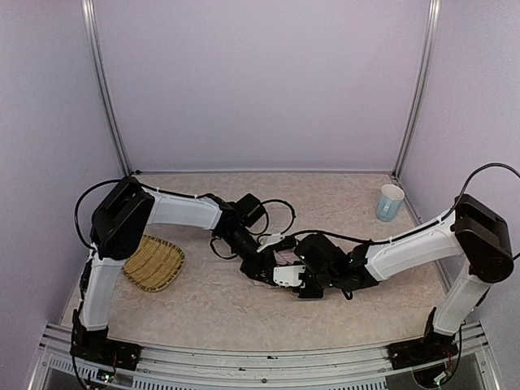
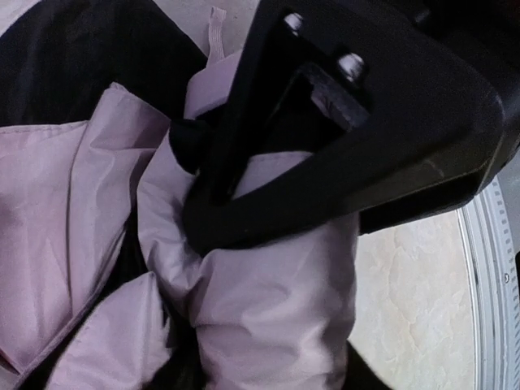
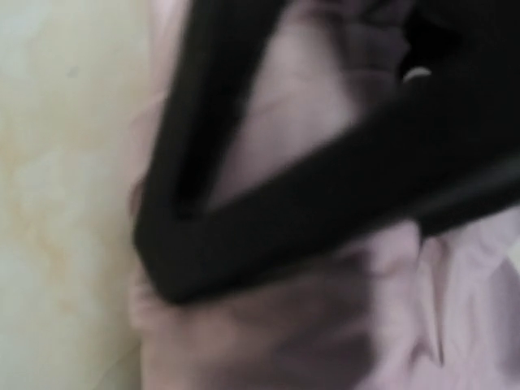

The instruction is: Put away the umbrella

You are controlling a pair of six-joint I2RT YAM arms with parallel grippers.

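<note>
Worktop: pale and mottled, carrying everything listed below.
Left arm: reaching rightward over the straw tray toward the worktop's middle.
Right arm: stretching in from the far side, pointing back toward the tray.
Umbrella: lying collapsed to the right of the tray, well apart from it, as a bunched pink bundle with black lining showing.
Left hand: sitting on the tray-side end of the bundle, partly open and still opening over a roll of canopy. One black finger is crossing the fabric, which is bulging on either side of it.
Right hand: pressing on the end away from the tray. A finger is lying against pink cloth, but the view is blurred, so any grip cannot be told; the hand is partly open and closing.
Cup: standing far right of the tray, by the back corner.
Governing relation: the umbrella is lying directly between the two hands, both equally near. Its long axis is appearing to run from hand to hand, though the hands are hiding much of it. The next move probably depends on the left hand closing on the canopy.
</note>
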